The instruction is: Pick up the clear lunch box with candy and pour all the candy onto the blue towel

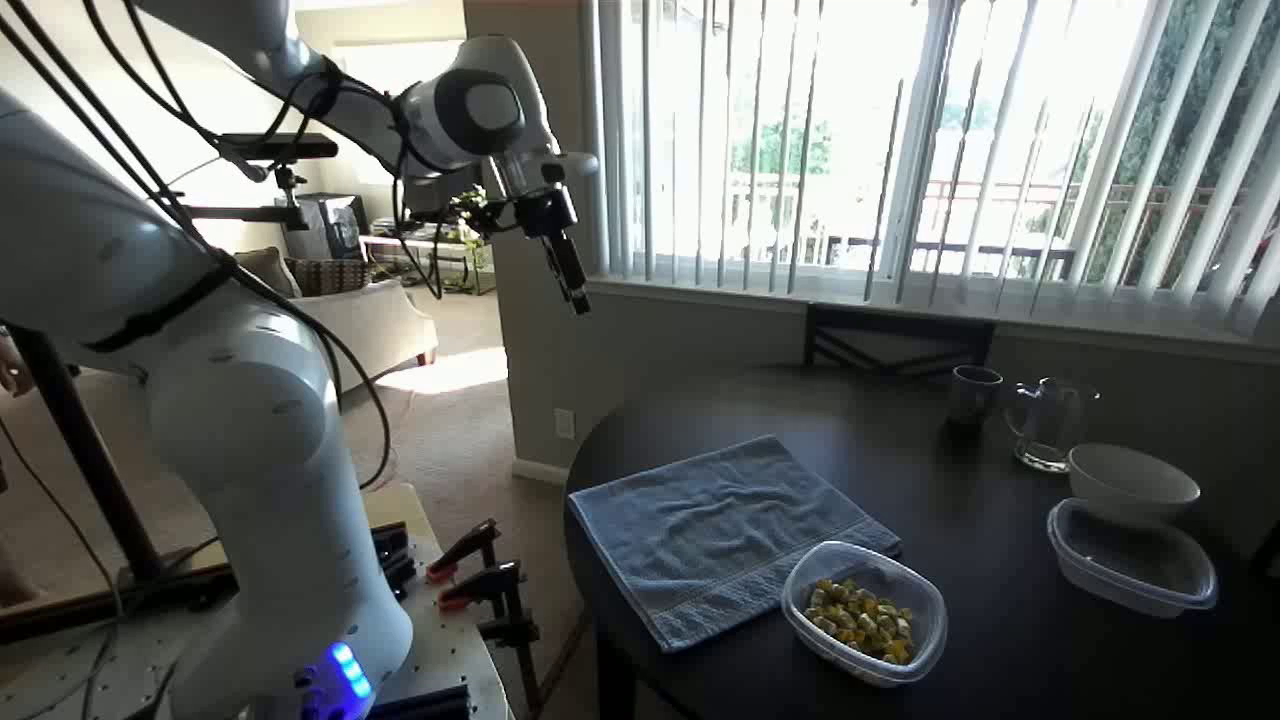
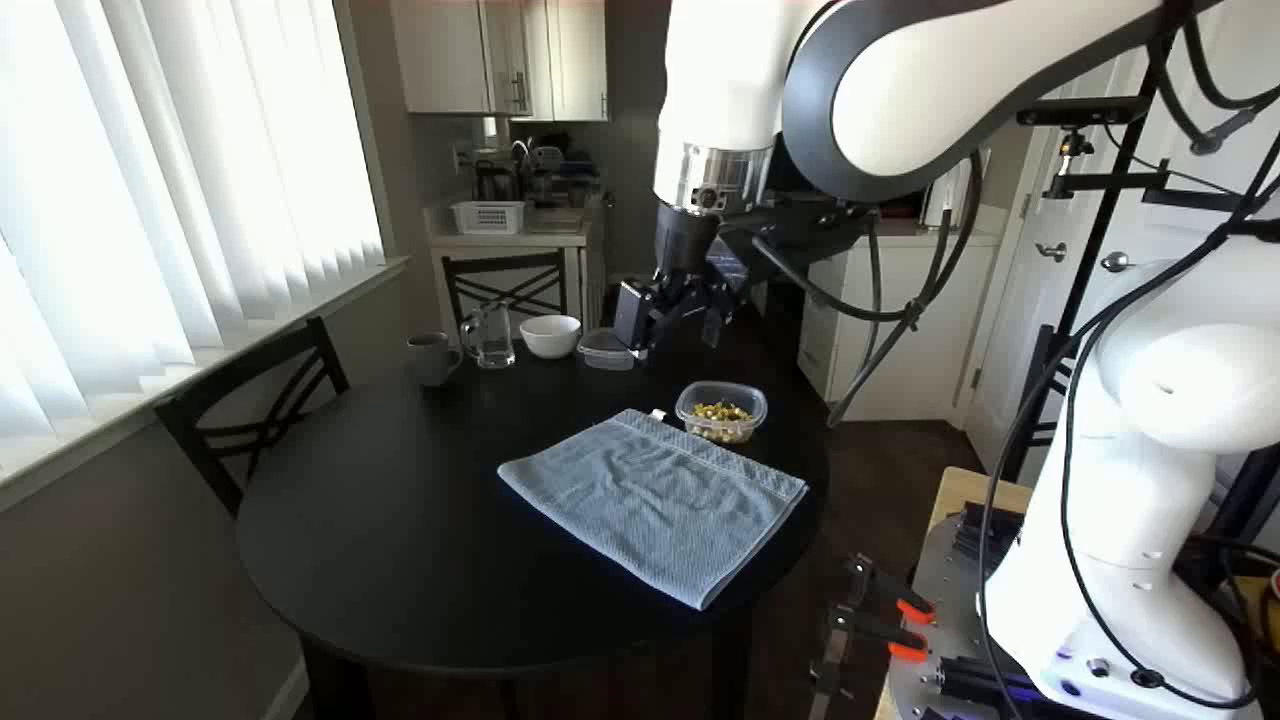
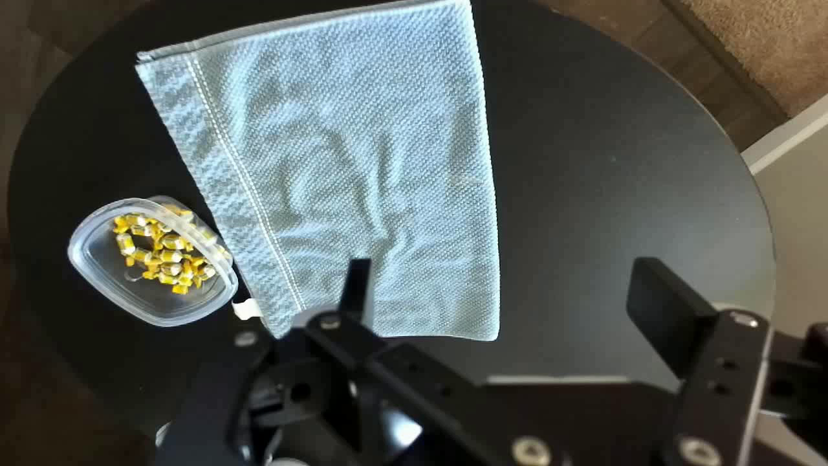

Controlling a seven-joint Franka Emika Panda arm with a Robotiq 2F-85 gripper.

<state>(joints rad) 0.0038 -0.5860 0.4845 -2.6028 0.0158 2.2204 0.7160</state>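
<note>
The clear lunch box [image 1: 932,640] stands upright on the dark table, beside one hemmed edge of the blue towel; it also shows in an exterior view [image 2: 762,412] and at the left of the wrist view [image 3: 97,252]. Small yellow and white wrapped candy [image 1: 862,622] lies in it, also seen in the wrist view [image 3: 169,257]. The blue towel [image 1: 720,530] lies flat and slightly wrinkled, with nothing on it, and shows in the wrist view [image 3: 369,162]. My gripper [image 3: 503,264] is open and empty, well above the table [image 2: 400,520]; it shows in both exterior views [image 1: 574,300] [image 2: 672,330].
A second clear container [image 1: 1130,575] and a white bowl [image 1: 1130,480] stand close together farther along the table. A glass mug [image 1: 1050,425] and a grey mug [image 1: 972,395] stand near them. A dark chair [image 2: 270,410] and the window blinds [image 1: 760,150] border the table.
</note>
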